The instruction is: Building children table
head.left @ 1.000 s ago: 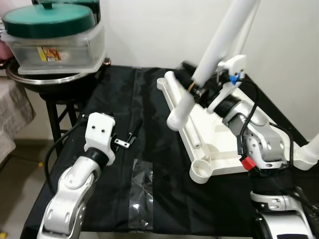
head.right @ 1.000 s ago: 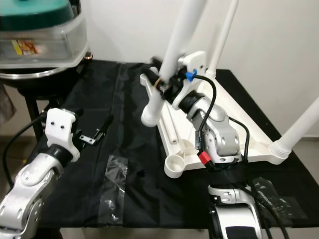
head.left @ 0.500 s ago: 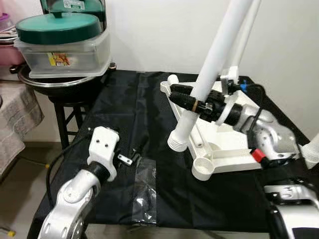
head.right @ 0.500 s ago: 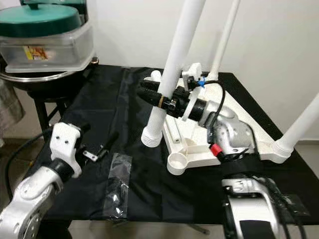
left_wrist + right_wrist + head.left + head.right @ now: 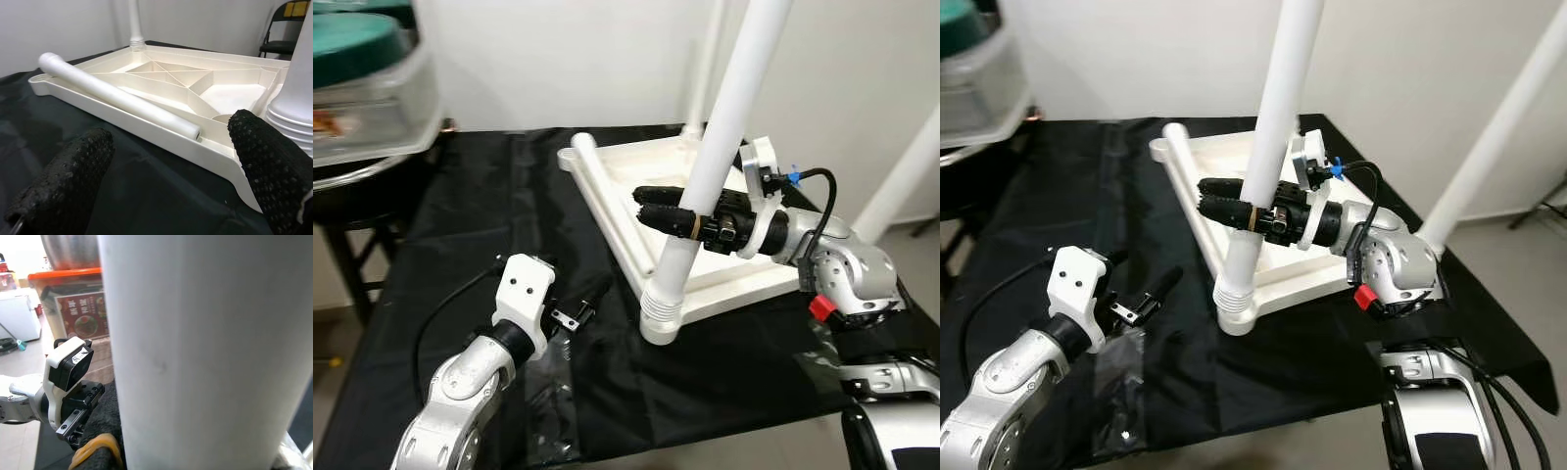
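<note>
Nearest to the camera, left gripper [image 5: 576, 311] well above the black cloth [image 5: 470, 225], fingers spread and empty, aimed at the near rail of the upturned white tabletop [image 5: 1283, 279], still well clear of it. Loose clear plastic sheet [image 5: 1121, 367] on the cloth right beneath that gripper, on the side away from the tabletop.

At the tabletop's near corner, a white leg [image 5: 710, 171] standing tilted in its ribbed socket [image 5: 661, 313], pinched partway up by the right gripper [image 5: 656, 212], both black fingers pressed against the tube. A loose rod [image 5: 117, 95] lying along the tabletop's left rail. At the two right-hand corners, further legs already upright [image 5: 1494, 122].

Likely risks: with the leg leaning rather than plumb, cross-seating or popping out of the socket if pushed or twisted hard; the unpinned tabletop sliding or lifting on the slick cloth under that push; the rod rolling off the rail; the plastic sheet snagging the left fingers.

Room: tabletop's near corner close to the table's front edge, so little margin for sliding toward the robot; open cloth to the left of the tabletop, toward the plastic container [image 5: 362, 88]; right of the tabletop, the cloth's edge close by.
</note>
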You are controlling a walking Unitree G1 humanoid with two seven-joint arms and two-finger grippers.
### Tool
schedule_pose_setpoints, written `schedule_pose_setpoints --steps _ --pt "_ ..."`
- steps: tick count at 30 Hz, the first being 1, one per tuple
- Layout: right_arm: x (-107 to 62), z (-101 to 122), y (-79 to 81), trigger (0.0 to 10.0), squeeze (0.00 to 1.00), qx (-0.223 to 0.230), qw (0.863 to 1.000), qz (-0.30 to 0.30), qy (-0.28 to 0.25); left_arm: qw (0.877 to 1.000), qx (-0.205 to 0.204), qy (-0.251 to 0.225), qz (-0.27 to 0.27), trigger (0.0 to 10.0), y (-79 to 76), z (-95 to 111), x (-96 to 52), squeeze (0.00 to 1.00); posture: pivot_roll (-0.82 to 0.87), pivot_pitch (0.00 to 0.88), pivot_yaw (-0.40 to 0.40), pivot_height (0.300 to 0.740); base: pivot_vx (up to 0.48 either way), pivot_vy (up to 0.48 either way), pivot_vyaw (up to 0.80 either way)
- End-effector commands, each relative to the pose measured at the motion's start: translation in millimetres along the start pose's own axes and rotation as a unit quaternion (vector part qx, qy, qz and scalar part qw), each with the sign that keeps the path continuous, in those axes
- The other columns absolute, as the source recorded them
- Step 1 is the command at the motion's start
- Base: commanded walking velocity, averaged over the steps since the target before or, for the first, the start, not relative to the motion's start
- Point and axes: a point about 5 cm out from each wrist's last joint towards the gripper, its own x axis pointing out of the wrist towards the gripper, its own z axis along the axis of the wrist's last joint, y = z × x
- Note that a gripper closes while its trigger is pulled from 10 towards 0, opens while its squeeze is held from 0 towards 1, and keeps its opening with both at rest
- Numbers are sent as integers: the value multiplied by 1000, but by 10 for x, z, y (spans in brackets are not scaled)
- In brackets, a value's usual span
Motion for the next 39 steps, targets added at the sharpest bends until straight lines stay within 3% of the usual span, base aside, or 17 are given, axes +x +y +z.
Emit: schedule_pose_setpoints --steps 1,7,10,19,28,39 --pt "48 46 11 10000 0 -5 1000 9 -8 1000 -6 9 -1 10000 11 -43 -11 0 73 81 -55 740 0 0 0" --pt "114 -8 -49 10000 0 -3 1000 -5 9 1000 0 11 -3 10000 7 -61 -10 0 73 75 -56 740 0 0 0" --pt "118 -11 -31 10000 0 9 1000 7 10 1000 1 10 -2 10000 17 -58 -6 0 73 79 -58 740 0 0 -800" --pt "148 38 -39 10000 0 -11 1000 8 5 1000 0 8 5 10000 49 -43 6 0 76 87 -59 740 0 0 -800" --pt "224 157 -56 10000 0 -26 999 20 -2 1000 6 6 10 10000 78 -34 9 0 79 90 -61 740 0 0 0" --pt "314 71 -88 10000 0 -39 999 24 26 1000 14 0 11 10000 127 28 9 0 80 109 -67 740 0 0 218"
